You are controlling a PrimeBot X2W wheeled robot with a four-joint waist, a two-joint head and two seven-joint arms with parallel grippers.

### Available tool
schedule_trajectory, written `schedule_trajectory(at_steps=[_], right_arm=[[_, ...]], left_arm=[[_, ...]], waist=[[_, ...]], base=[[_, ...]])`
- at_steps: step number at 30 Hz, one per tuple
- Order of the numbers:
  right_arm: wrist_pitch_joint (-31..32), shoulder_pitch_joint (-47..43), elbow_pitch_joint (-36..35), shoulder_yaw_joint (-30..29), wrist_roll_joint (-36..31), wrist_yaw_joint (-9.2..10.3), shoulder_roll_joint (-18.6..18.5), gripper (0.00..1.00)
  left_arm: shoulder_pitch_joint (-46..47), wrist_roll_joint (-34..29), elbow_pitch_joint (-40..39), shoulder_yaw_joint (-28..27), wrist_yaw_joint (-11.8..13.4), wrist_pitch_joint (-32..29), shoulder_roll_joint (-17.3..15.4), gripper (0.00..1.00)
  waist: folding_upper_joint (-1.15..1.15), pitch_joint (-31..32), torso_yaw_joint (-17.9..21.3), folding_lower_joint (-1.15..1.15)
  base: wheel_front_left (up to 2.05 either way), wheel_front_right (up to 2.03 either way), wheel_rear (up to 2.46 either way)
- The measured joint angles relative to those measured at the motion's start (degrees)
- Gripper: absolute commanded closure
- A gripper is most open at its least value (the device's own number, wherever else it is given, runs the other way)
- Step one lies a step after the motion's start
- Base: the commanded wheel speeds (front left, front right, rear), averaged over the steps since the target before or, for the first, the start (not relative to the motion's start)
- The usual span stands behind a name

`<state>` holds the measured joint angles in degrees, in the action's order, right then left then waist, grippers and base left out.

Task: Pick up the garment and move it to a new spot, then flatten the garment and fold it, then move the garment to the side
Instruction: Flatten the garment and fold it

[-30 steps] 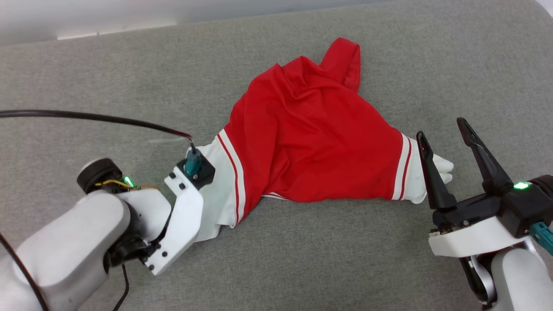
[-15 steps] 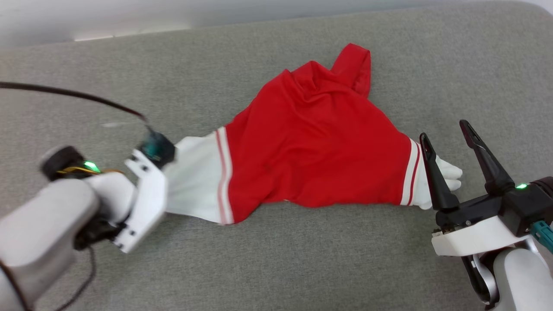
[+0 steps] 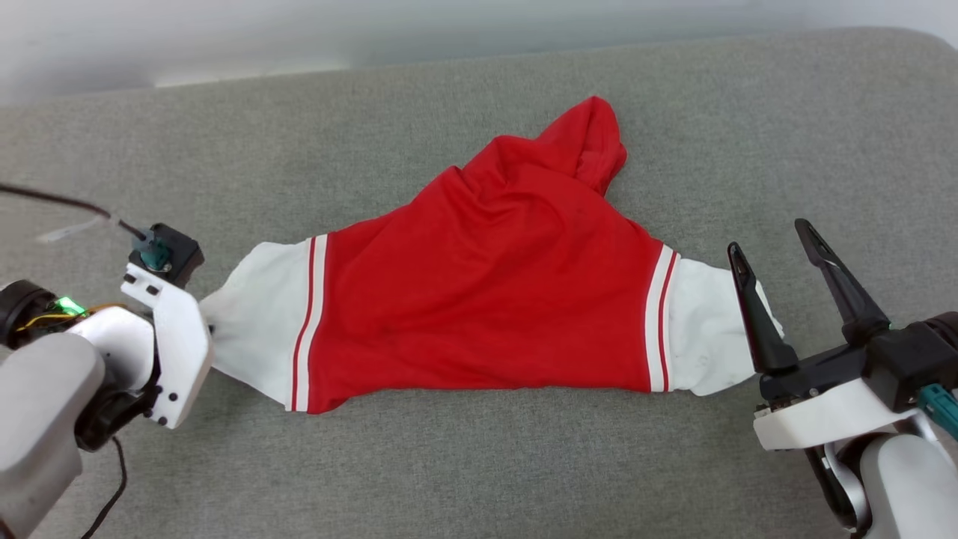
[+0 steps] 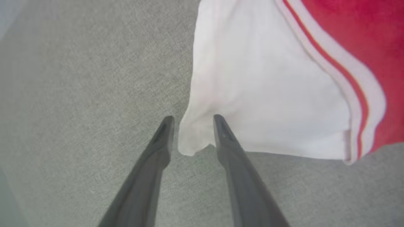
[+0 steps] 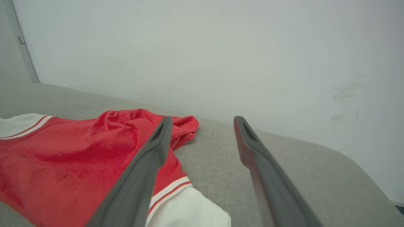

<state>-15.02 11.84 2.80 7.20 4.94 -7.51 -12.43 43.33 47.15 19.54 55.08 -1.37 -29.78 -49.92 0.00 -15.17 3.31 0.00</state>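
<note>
A red shirt (image 3: 486, 299) with white short sleeves and red-and-white striped trim lies spread sideways on a grey cushion (image 3: 479, 464), one sleeve reaching left and one right, its red body rumpled and bunched toward the far edge.

- The left gripper (image 4: 192, 121) pointed inward toward the robot's middle, low over the surface. Its two dark fingers (image 4: 157, 151) stood partly apart, with a narrow gap between the tips.
- In the head view the left wrist mount (image 3: 176, 337), a white bracket, hid those fingers. The pale left forearm (image 3: 37, 404) came in from the lower left corner, and a green light glowed beside its joint.
- The right gripper (image 3: 767, 236) sat at the lower right, with its jaws spread wide in a V and its fingers angled up and slightly leftward.
- The right wrist housing (image 3: 823, 415), white under black, was tilted, above the pale right forearm (image 3: 898, 479).
</note>
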Motion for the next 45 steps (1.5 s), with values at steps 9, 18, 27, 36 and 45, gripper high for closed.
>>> schedule_trajectory(at_steps=[9, 18, 27, 36, 45], right_arm=[[6.2, 6.6, -1.9, 2.8, 1.1, 0.0, -8.6, 0.0], [27.7, 19.7, -2.0, 17.5, 13.9, -0.01, -23.7, 0.0], [49.9, 30.4, 1.7, 35.8, 33.4, 0.0, -34.0, 0.0], [57.1, 40.2, 11.8, 46.0, 42.0, 0.0, -32.7, 0.0], [54.9, 44.3, 21.5, 52.7, 44.6, 0.01, -27.9, 0.0]], left_arm=[[-4.5, -4.7, -6.6, -5.0, 9.4, 23.0, 2.3, 0.0], [-15.1, -5.4, -13.9, -10.9, 23.9, 40.5, 5.4, 0.0], [-22.2, -10.1, -19.6, -17.4, 33.2, 44.7, 9.9, 0.0], [-33.3, -20.4, -28.1, -28.0, 34.6, 44.7, 20.5, 0.0], [-36.2, -28.0, -28.3, -33.9, 27.7, 44.7, 30.3, 0.0]], waist=[[0.0, 3.7, -1.3, 0.0], [0.0, 4.0, -4.0, 0.0], [0.0, 2.1, -6.6, 0.0], [0.0, -1.9, -9.2, 0.0], [0.0, -6.3, -12.4, 0.0]], base=[[0.0, 0.0, 0.0], [0.0, 0.0, 0.0], [0.0, 0.0, 0.0], [0.0, 0.0, 0.0], [0.0, 0.0, 0.0]])
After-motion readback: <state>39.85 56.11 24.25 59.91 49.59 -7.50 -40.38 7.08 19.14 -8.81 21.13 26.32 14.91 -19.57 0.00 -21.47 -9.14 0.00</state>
